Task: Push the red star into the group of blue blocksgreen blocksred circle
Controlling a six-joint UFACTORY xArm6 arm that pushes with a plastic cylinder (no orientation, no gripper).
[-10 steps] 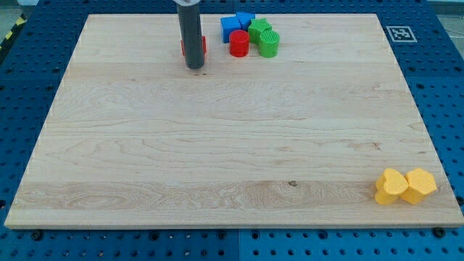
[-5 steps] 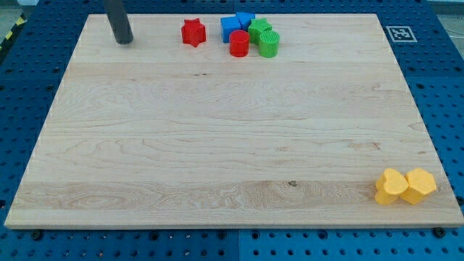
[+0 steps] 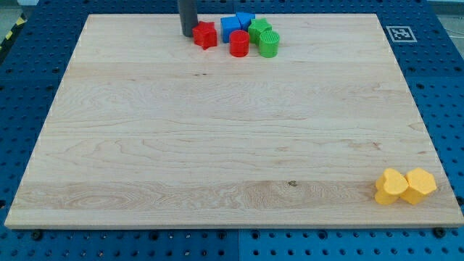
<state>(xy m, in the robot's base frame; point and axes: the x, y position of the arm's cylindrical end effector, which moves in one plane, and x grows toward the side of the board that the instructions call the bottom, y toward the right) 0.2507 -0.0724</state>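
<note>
The red star (image 3: 205,35) lies near the board's top edge, just left of the group. My tip (image 3: 188,33) touches the star's left side. The group holds two blue blocks (image 3: 232,26) (image 3: 245,19), two green blocks (image 3: 259,30) (image 3: 268,44) and the red circle (image 3: 239,43). A small gap separates the star from the nearer blue block and the red circle.
Two yellow blocks (image 3: 391,186) (image 3: 419,185) sit side by side at the board's bottom right corner. A printed marker tag (image 3: 398,33) lies off the board at the view's top right. The wooden board (image 3: 217,145) rests on a blue pegboard table.
My tip went from in front of the star to the far left, then came back against the star's left side. The star has shifted right towards the group.
</note>
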